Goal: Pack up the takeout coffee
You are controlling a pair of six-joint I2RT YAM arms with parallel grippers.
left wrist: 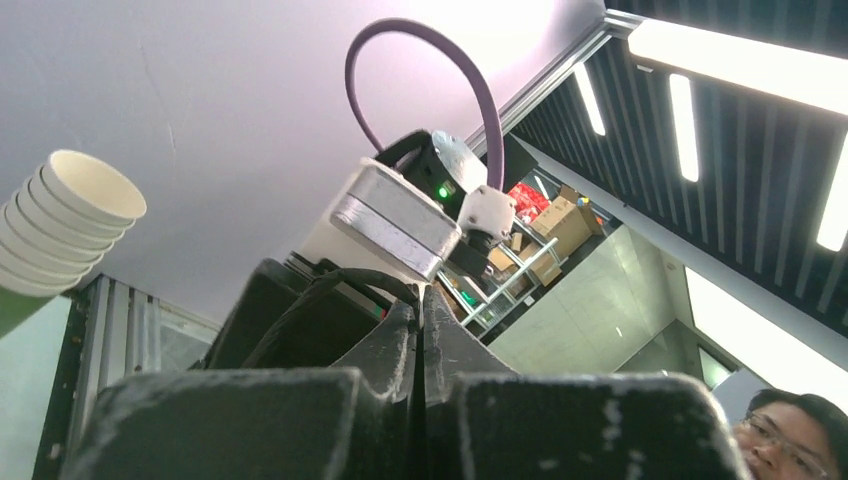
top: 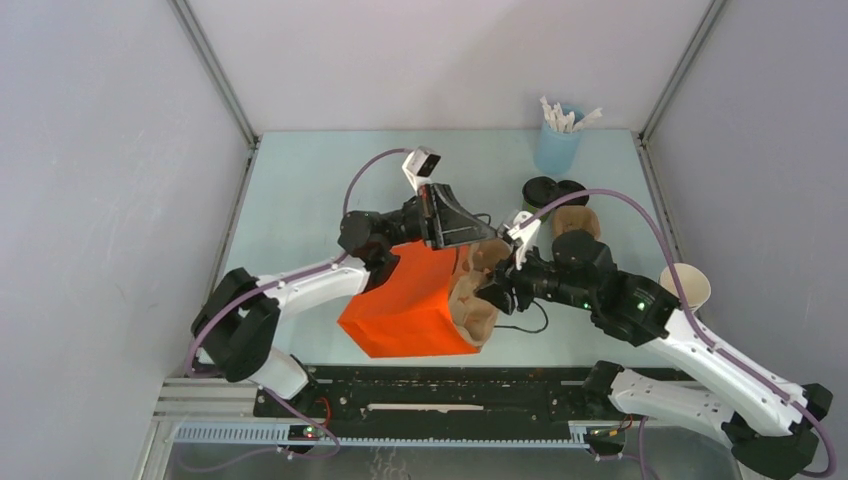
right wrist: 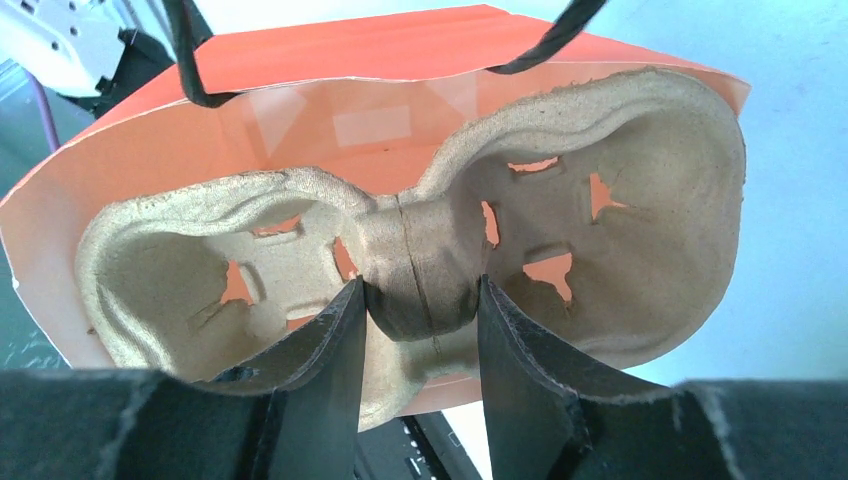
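Observation:
The takeout coffee [top: 541, 191] stands at the back right of the table, an olive cup with a black lid, next to a second lidded cup [top: 573, 188]. Neither gripper touches them. An orange paper bag [top: 405, 300] is held up off the table, tilted, mouth facing right. My left gripper [top: 488, 232] [left wrist: 421, 300] is shut on the bag's black cord handle [left wrist: 330, 283] at the top of the mouth. My right gripper [top: 497, 286] [right wrist: 418, 303] is shut on the middle ridge of a brown pulp cup carrier [top: 476, 305] [right wrist: 640, 200], which sits in the mouth of the bag [right wrist: 400, 50].
A second brown carrier [top: 577, 221] lies just in front of the lidded cups. A pale blue cup of white sticks [top: 557, 146] stands at the back. A stack of lidless green cups [top: 686, 285] [left wrist: 62, 215] is at the right edge, beside my right arm.

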